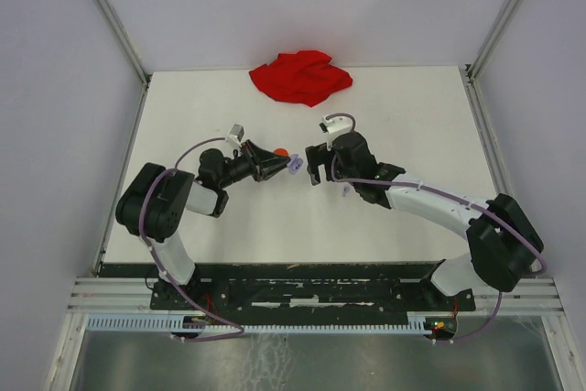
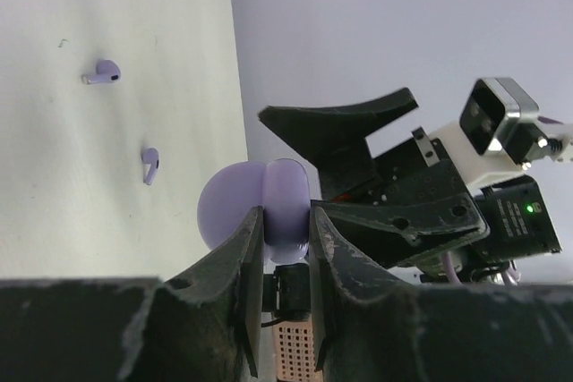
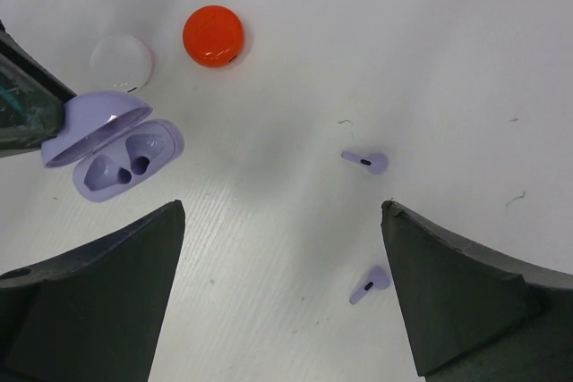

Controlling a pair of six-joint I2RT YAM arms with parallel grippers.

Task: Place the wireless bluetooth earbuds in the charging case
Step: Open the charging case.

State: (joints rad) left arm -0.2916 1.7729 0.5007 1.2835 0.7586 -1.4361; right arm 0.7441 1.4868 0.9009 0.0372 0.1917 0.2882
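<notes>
Left pincer (image 2: 286, 221) gripped the open lavender charging case (image 3: 121, 154), wells exposed, apparently for loading; right pincer (image 3: 282, 212) gaped wide over two lavender earbuds (image 3: 365, 161) on the desk (image 3: 448, 42).

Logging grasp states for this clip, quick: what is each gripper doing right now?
Left gripper: shut on the open lavender charging case.
Right gripper: open, holding nothing.

The case (image 3: 125, 163) and earbuds (image 3: 367, 161) look like smooth, glossy plastic; the worktop (image 3: 430, 33) is matt; the cloth (image 1: 300, 76) is soft fabric.
</notes>
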